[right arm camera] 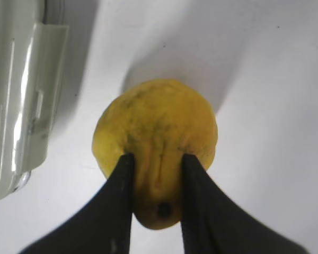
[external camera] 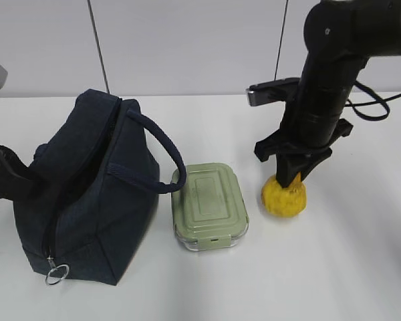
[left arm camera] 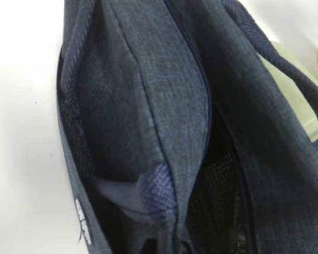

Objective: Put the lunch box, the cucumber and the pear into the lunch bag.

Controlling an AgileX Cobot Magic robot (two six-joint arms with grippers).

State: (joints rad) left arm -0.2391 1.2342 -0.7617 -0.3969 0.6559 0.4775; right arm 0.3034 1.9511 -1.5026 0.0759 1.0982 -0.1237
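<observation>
The navy lunch bag [external camera: 87, 200] stands at the left and its fabric fills the left wrist view [left arm camera: 148, 106]. My left gripper [external camera: 17, 177] is at the bag's left side. Its fingers are hidden, and the fabric is pinched together at the bottom of the left wrist view. The sage-green lunch box [external camera: 209, 204] lies closed beside the bag and shows at the left of the right wrist view [right arm camera: 16, 95]. The yellow pear [external camera: 284, 197] rests on the table to its right. My right gripper [external camera: 291, 175] is shut on the pear's neck [right arm camera: 156, 127]. No cucumber is in view.
The bag's loop handle [external camera: 164, 150] hangs over toward the lunch box. The zipper's metal ring pull [external camera: 56, 273] hangs at the bag's front lower corner. The white table [external camera: 347, 267] spreads in front and to the right. A wall runs along the back.
</observation>
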